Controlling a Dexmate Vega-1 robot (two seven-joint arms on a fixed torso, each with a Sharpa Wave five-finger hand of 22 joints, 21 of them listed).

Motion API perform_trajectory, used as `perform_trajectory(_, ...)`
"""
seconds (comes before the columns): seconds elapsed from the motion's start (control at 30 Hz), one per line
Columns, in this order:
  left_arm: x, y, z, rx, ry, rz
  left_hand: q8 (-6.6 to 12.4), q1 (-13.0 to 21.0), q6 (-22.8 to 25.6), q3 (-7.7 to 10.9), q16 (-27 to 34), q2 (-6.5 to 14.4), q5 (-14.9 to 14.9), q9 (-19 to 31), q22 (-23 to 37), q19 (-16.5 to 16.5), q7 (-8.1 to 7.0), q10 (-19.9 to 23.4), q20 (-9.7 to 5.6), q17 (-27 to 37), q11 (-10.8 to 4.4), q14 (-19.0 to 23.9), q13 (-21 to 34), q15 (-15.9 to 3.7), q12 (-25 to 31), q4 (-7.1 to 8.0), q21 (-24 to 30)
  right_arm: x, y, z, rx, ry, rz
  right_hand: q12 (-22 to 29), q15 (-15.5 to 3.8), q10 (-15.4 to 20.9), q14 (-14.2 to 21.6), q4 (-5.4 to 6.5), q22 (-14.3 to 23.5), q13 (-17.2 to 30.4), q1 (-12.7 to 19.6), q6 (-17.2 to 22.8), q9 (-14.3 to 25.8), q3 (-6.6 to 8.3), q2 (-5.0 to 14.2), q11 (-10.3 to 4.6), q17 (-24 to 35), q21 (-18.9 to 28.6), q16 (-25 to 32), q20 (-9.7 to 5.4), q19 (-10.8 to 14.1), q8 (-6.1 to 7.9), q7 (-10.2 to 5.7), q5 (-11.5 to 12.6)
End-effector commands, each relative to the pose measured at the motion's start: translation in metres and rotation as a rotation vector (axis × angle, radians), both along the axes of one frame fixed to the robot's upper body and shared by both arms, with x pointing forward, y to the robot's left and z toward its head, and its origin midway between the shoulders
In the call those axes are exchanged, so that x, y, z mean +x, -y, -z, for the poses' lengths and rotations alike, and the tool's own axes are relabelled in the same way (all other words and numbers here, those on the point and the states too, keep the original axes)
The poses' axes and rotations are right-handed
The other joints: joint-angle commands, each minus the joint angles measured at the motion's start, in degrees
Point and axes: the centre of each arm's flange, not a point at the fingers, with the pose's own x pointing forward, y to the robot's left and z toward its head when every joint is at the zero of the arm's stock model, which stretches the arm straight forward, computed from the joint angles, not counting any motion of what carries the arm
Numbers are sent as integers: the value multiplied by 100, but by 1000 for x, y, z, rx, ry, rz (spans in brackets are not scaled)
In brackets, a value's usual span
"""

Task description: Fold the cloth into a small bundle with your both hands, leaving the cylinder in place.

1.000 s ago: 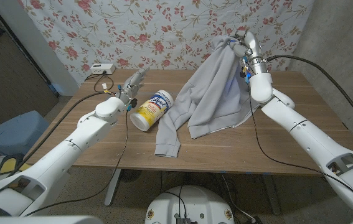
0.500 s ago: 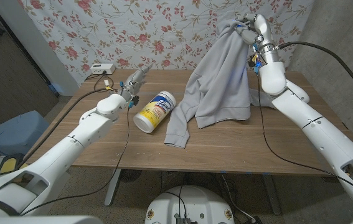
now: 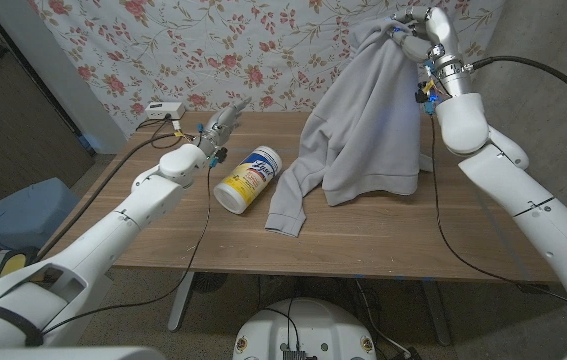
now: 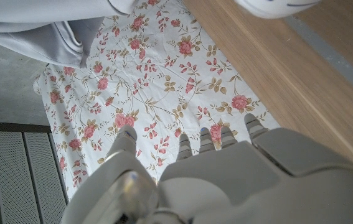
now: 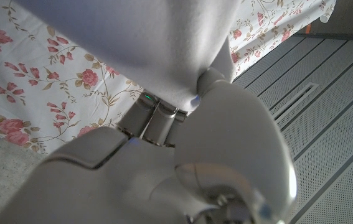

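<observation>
Lying on its side on the tabletop (image 3: 363,235), the cylinder (image 3: 246,178) is undisturbed. The empty left robot hand (image 3: 225,124), fingers apart, hovers behind it. Farther back, the right robot hand (image 3: 415,30) grips the cloth (image 3: 358,130) aloft; folding seems barely begun.

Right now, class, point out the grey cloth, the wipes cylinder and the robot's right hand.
grey cloth (image 3: 368,120): head view, middle of the hanging part.
wipes cylinder (image 3: 247,177): head view, its yellow label.
right hand (image 3: 415,28): head view, fingers gripping the cloth's top.
</observation>
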Motion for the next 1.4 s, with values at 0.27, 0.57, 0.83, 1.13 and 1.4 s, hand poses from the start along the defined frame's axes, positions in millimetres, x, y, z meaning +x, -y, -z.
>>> perform_trajectory(0.27, -6, 5, 5, 69, -1, 96, 126, 80, 534, -22, -28, -78, -9, 25, 14, 6, 234, 227, 59, 3, 86, 51, 29, 39, 41, -59, -39, -70, 15, 13, 12, 0, -29, 679, -223, 200, 153, 14, -2, 925, 333, 27, 37, -50, 269, -170, 60, 174, -42, -432, -76, 4, 31, 36)
perform_trajectory(0.57, -18, 20, -22, 304, 17, 252, 206, 169, 1118, -140, -71, -367, 15, 45, 6, -168, 652, 382, 114, 8, 196, 88, 30, 113, 28, -148, -165, -83, 17, 11, 34, 35, -45, 677, -222, 195, 175, 24, -17, 945, 344, 27, 54, -75, 269, -177, 96, 293, -85, -444, -126, -5, 21, 39)
perform_trajectory(0.83, -25, 44, -53, 515, 57, 399, 224, 211, 1306, -212, -88, -514, 48, 53, 6, -260, 753, 308, 112, 11, 321, -48, 35, 202, -19, -161, -222, -93, 14, 10, 25, 65, -57, 670, -223, 212, 200, 26, -40, 945, 360, 47, 64, -97, 262, -160, 135, 410, -120, -454, -154, -11, 32, 41)
perform_trajectory(1.13, -27, 73, -86, 702, 100, 445, 237, 417, 1421, -190, -96, -543, 99, 58, -3, -213, 631, 258, 102, 9, 306, -132, 37, 256, -49, -211, -226, -104, 14, 8, 17, 103, -72, 660, -222, 224, 238, 31, -78, 951, 376, 59, 73, -119, 260, -167, 202, 538, -145, -468, -194, -26, 39, 42)
perform_trajectory(1.4, -25, 94, -98, 795, 114, 452, 236, 777, 1486, -124, -80, -534, 165, 68, -20, -150, 412, 215, 102, 5, 278, -159, 41, 305, -71, -257, -238, -106, 18, 4, 15, 113, -79, 660, -223, 234, 253, 28, -110, 970, 395, 67, 78, -133, 254, -153, 244, 629, -170, -478, -228, -39, 45, 42)
